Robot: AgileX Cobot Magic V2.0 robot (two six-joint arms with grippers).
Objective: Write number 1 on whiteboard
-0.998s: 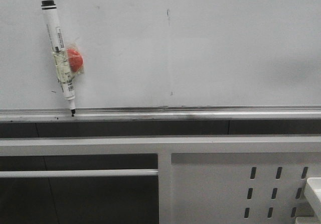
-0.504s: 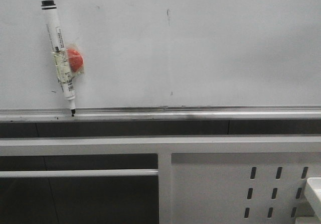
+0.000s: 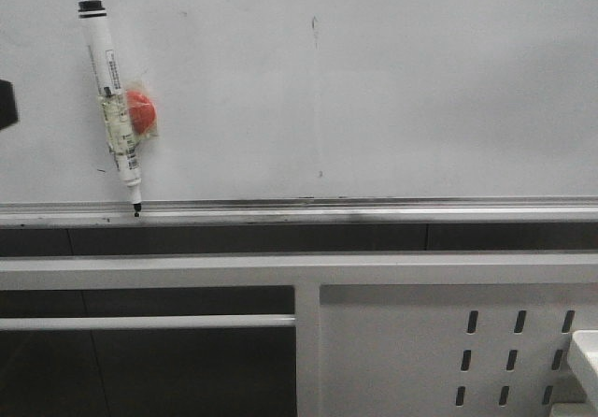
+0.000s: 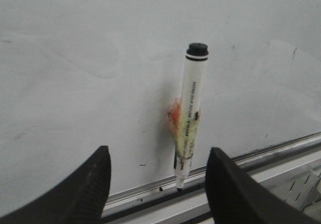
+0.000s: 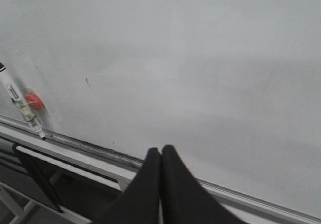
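Note:
The whiteboard (image 3: 392, 90) fills the upper front view, with its silver tray edge (image 3: 374, 209) below. No number 1 stroke shows on it, only tiny faint specks. A white marker (image 3: 117, 108) with a black cap end up leans on the board at the left. It is taped to a red magnet (image 3: 140, 110), and its tip rests on the tray. My left gripper (image 4: 159, 152) is open and empty, short of the marker (image 4: 190, 113), which stands ahead between its fingers. One dark part of the gripper shows at the front view's left edge (image 3: 6, 105). My right gripper (image 5: 160, 151) is shut and empty, facing the board (image 5: 200, 58) well right of the marker (image 5: 20, 103).
Below the tray stands a white perforated metal frame (image 3: 420, 342) with a horizontal bar (image 3: 140, 323) on the left. A white box corner (image 3: 584, 352) shows at the lower right edge.
A dark part of my left gripper has come into the front view at the left edge. The marker has not moved.

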